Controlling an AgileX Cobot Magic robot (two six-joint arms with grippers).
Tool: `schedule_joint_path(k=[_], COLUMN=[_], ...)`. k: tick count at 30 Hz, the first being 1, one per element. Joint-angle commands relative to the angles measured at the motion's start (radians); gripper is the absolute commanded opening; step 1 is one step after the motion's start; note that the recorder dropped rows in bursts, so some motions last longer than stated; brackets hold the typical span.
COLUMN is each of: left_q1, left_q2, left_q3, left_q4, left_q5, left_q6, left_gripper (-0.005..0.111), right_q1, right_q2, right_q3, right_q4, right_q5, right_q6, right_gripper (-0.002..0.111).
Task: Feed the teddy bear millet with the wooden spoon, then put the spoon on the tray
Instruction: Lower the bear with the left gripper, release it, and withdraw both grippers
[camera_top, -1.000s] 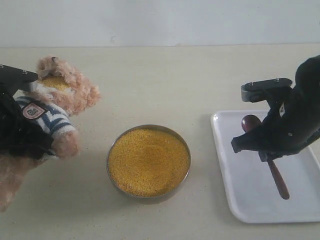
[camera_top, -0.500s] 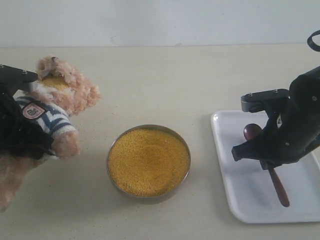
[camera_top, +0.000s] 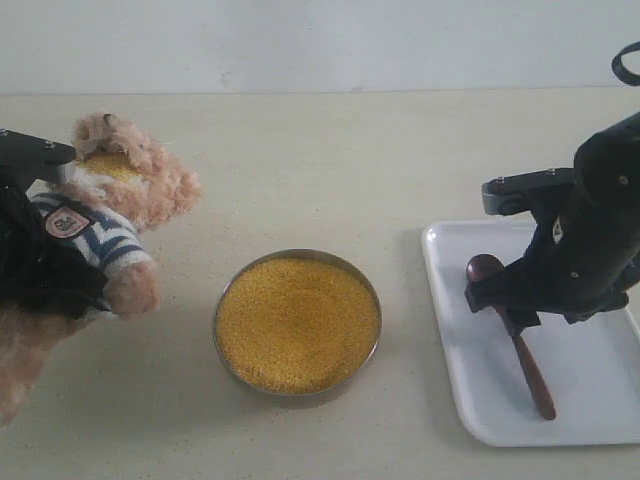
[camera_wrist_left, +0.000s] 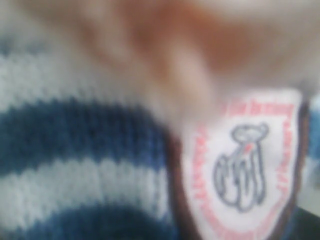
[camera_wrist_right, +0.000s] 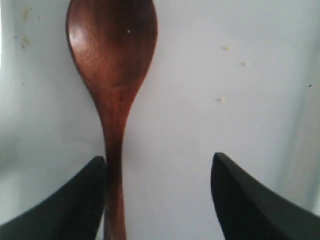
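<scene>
1. A pale beige table (camera_top: 330, 170) fills most of the exterior view; its top is smooth and matte.
2. Its far edge runs straight across the view and meets a plain whitish wall (camera_top: 320, 40), with no floor in sight.
3. Light is soft and even; shadows on the tabletop are faint and short.

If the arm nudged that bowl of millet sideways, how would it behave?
The metal bowl is low and wide, so it would probably slide rather than tip. The millet looks loose and sits nearly level with the rim, so a jolt would likely spill grains. Filled like that, it's probably heavy for its size.
</scene>
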Motion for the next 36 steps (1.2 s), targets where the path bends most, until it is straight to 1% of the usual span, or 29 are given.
schedule_joint_path(k=[1,3,4,6,9,12,15,17,22,30,32,34,36], left_q1=[-0.003,-0.003,-0.003,-0.003,-0.003,-0.003,-0.003,-0.003,-0.003,-0.003,-0.003,-0.003,-0.003], left_q2=[-0.004,-0.004,-0.004,-0.004,0.020,0.097,0.173,0.210,0.254,0.286,0.291,0.296,0.297], left_q3=[-0.008,-0.008,-0.008,-0.008,-0.025,-0.074,-0.111,-0.119,-0.119,-0.119,-0.119,-0.119,-0.119], left_q4=[-0.008,-0.008,-0.008,-0.008,-0.008,-0.008,-0.008,-0.008,-0.027,-0.060,-0.060,-0.062,-0.062], left_q5=[-0.014,-0.023,-0.039,-0.071,-0.101,-0.101,-0.111,-0.129,-0.138,-0.149,-0.149,-0.147,-0.145], left_q6=[-0.012,-0.012,-0.035,-0.077,-0.143,-0.205,-0.263,-0.303,-0.327,-0.322,-0.322,-0.322,-0.322], left_gripper=[0.004,0.004,0.004,0.004,0.004,0.004,0.004,0.004,0.004,0.004,0.009,0.018,0.032], right_q1=[-0.008,-0.008,-0.008,-0.008,-0.008,-0.008,-0.008,-0.008,-0.008,-0.008,-0.008,-0.008,-0.008], right_q2=[-0.004,-0.027,-0.062,-0.147,-0.310,-0.515,-0.676,-0.764,-0.860,-0.867,-0.867,-0.867,-0.867], right_q3=[-0.032,-0.034,-0.034,-0.034,0.023,0.127,0.196,0.212,0.217,0.217,0.217,0.217,0.217], right_q4=[-0.017,-0.015,-0.015,-0.012,0.029,0.107,0.109,0.121,0.118,0.118,0.118,0.118,0.118], right_q5=[0.076,0.076,0.076,0.076,0.047,-0.009,0.000,0.014,0.045,0.055,0.056,0.056,0.056], right_q6=[0.004,0.004,0.010,0.010,0.018,0.011,0.008,0.008,-0.009,-0.017,-0.022,-0.022,-0.024], right_gripper=[0.058,0.056,0.044,0.002,0.001,0.001,0.001,0.001,0.001,0.001,0.001,0.001,0.001])
